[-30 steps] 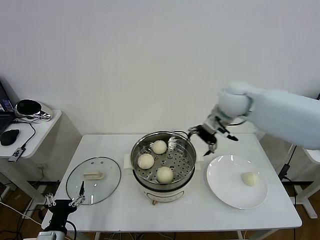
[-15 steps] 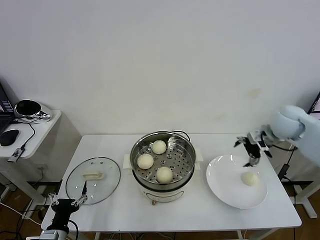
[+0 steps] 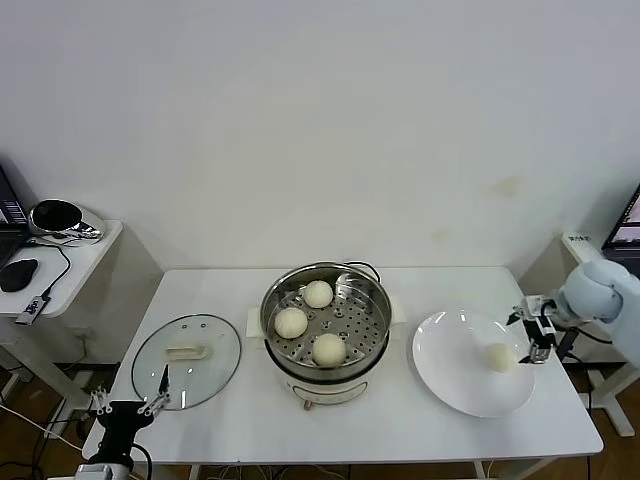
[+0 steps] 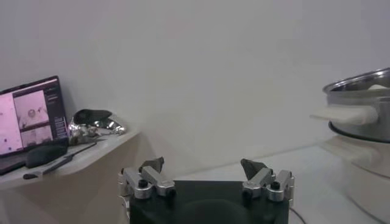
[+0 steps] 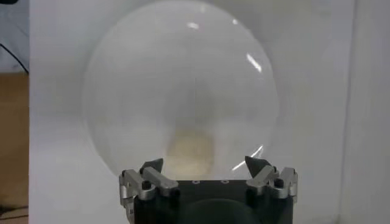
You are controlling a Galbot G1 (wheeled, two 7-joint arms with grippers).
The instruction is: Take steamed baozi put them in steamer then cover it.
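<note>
The right gripper (image 3: 537, 333), fingers spread and empty, is hovering beside the smooth round baozi (image 3: 498, 357) lying on the glossy white plate (image 3: 450, 375), right of the shiny perforated steamer (image 3: 327, 318).

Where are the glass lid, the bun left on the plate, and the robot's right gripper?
cover (image 3: 187, 351): head view, on its cream handle at the centre.
steamed baozi on the plate (image 3: 497, 357): head view, middle of the bun.
right gripper (image 3: 534, 345): head view, between its fingertips, beside the bun.
</note>
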